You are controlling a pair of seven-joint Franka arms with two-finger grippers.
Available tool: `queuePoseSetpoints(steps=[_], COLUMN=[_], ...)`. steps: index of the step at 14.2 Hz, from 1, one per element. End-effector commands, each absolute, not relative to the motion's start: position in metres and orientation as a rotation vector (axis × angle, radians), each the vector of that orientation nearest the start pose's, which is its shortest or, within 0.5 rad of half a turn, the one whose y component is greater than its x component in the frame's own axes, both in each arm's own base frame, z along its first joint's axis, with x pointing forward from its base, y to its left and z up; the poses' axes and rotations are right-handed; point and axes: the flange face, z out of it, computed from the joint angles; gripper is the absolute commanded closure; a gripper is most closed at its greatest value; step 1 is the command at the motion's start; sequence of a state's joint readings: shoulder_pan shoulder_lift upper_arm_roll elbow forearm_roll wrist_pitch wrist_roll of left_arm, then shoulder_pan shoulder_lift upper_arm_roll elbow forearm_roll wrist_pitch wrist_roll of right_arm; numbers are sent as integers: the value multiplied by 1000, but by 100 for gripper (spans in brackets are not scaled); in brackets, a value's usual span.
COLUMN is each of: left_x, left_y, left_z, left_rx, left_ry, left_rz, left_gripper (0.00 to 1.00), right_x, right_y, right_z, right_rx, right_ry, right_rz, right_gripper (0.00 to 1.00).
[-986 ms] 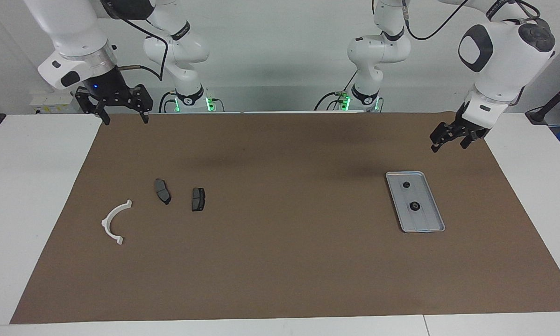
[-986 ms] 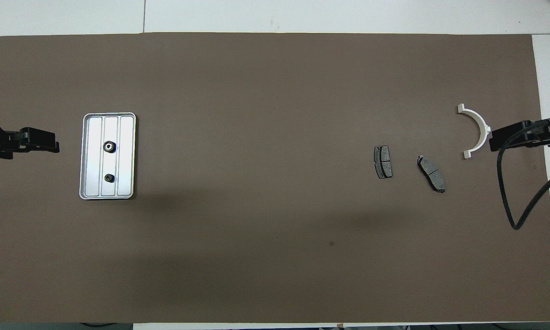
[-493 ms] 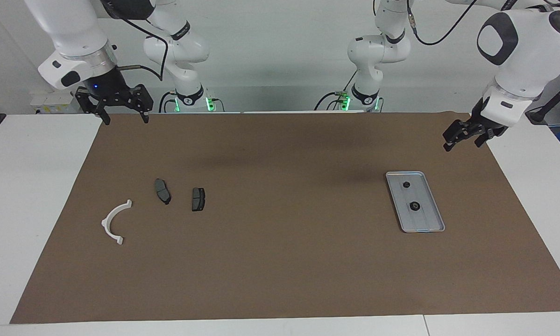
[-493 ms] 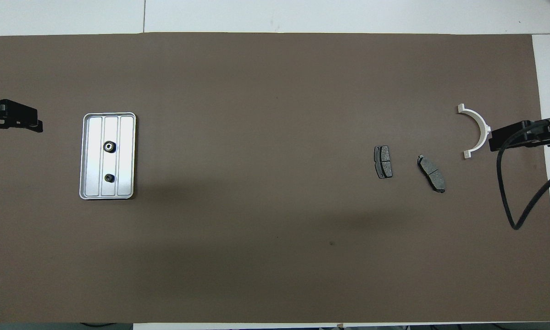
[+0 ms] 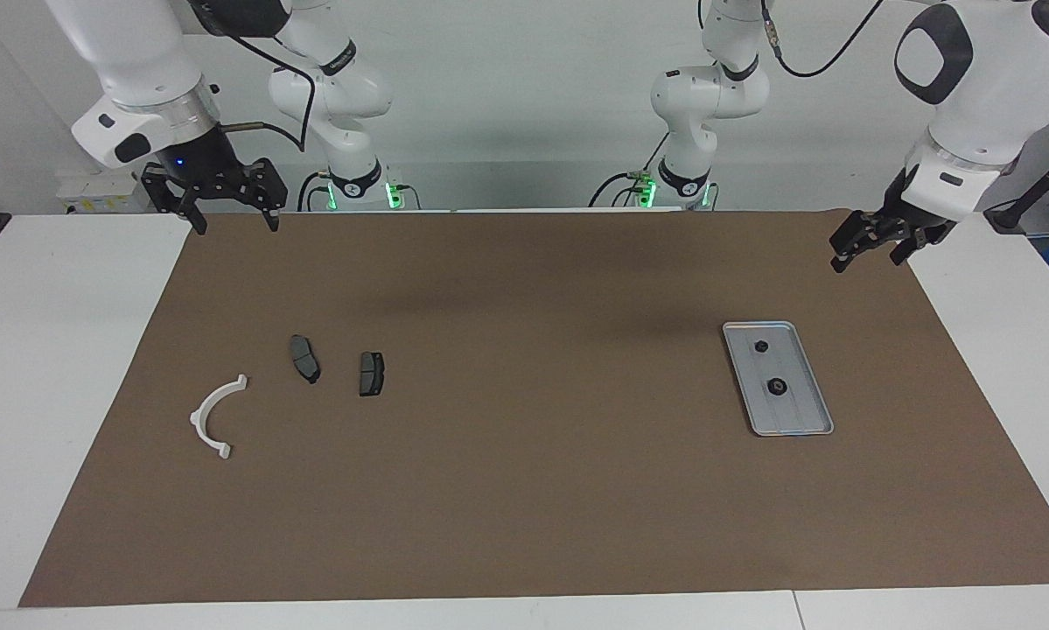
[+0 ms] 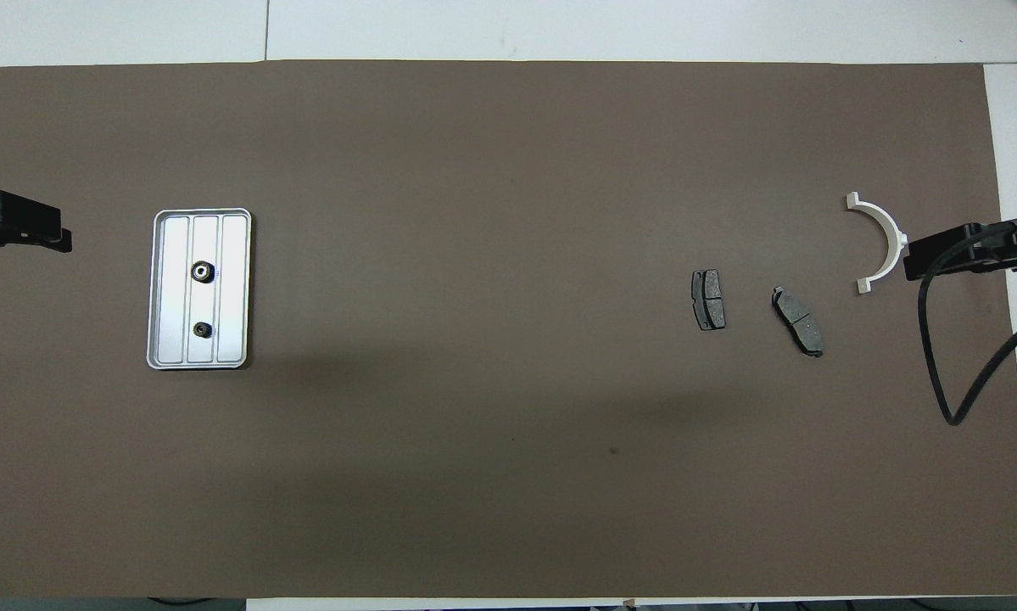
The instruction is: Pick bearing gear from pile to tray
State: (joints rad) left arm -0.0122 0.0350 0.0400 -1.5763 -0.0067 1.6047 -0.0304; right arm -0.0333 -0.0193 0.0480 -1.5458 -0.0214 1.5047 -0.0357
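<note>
Two glossy white arms, black claws at the wrists

Here's the right arm (image 5: 130, 61): smooth white shells, a silvery ring at the wrist, a dark oval patch, a tiny blue light, and a black cable looping off it, ending in a black right claw (image 5: 223, 210) of linked bars. Now the left arm (image 5: 979, 79): white too, with a rounded dark grey panel, black cable overhead, black left claw (image 5: 870, 241). Green lights glow at both bases.

- No text, label, brand, number or sign can be read anywhere.
- The small dark band on the right arm's link above the brown mat (image 5: 524, 411) carries print too small to read.
</note>
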Motion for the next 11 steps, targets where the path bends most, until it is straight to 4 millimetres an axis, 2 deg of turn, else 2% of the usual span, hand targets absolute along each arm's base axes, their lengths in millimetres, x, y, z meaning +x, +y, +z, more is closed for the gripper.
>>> queuePoseSetpoints(steps=[1, 3, 11], left_x=[540, 548, 555], left_y=[18, 17, 11], left_z=[604, 610, 607], left_rx=[-3150, -3149, -3150], left_ry=[-102, -102, -86], left_rz=[17, -50, -34], left_gripper=[0, 0, 0], right_x=[539, 539, 539], right_y=[6, 7, 8], right_z=[640, 640, 640], right_rx=[-3149, -3149, -3149], right_ry=[-55, -58, -60], right_rz=[15, 15, 15], right_gripper=[0, 0, 0])
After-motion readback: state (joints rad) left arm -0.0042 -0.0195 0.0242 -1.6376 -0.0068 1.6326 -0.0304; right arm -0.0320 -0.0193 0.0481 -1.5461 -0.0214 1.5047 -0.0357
